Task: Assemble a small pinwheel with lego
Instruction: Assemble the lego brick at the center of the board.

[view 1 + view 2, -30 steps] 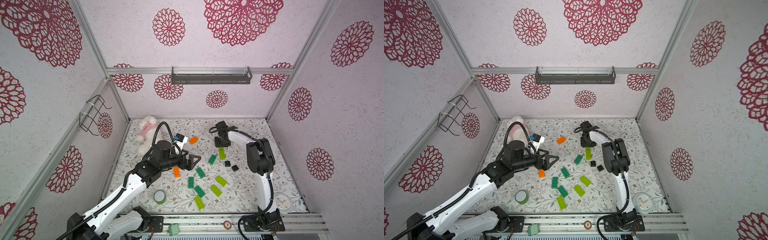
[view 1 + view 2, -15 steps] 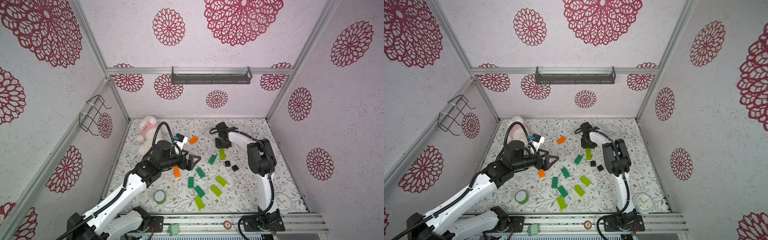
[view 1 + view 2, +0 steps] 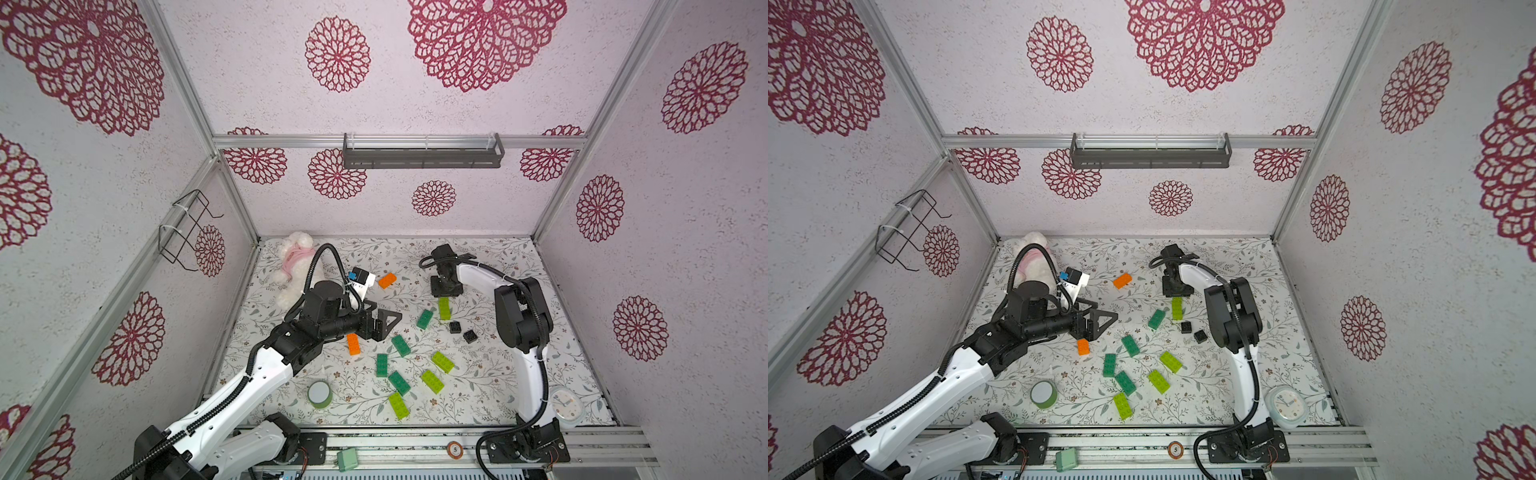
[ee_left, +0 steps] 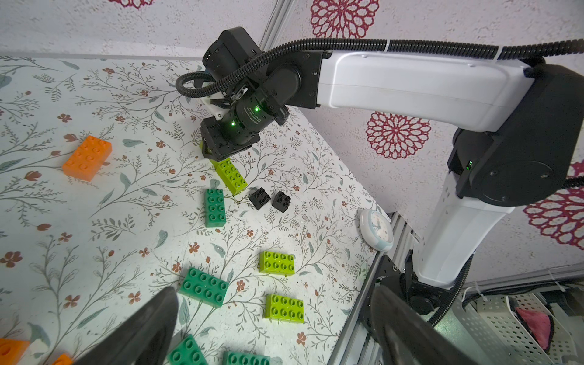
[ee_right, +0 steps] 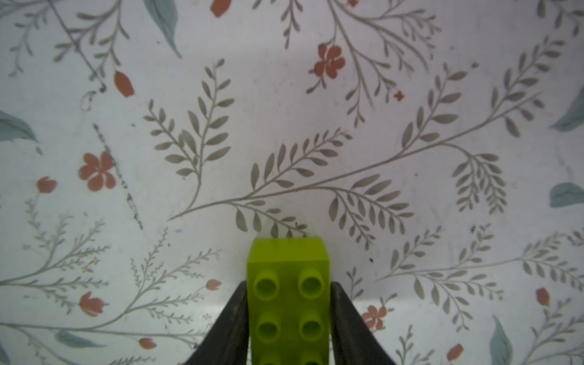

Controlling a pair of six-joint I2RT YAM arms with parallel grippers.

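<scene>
Tabletop floral, walls medallion-papered; right jaws pinch lime brick, left jaws gape empty.

Smooth, faintly glossy plastic forms the lime green lego brick, whose hollow studs catch soft light. The fingers of the right gripper, one on either side of it, are matt black. Under that brick the table wears a smooth matt sheet printed with leaves and flowers, lightly scuffed. Just beside the brick, the black lego bricks show a dull sheen. Above it, the right arm's shell is glossy white plastic, trailed by a ribbed black hose. Well away from the brick, the plush toy is fluffy white and pink cloth, the walls are rough-grained paper, and the frame rail is brushed metal.
</scene>
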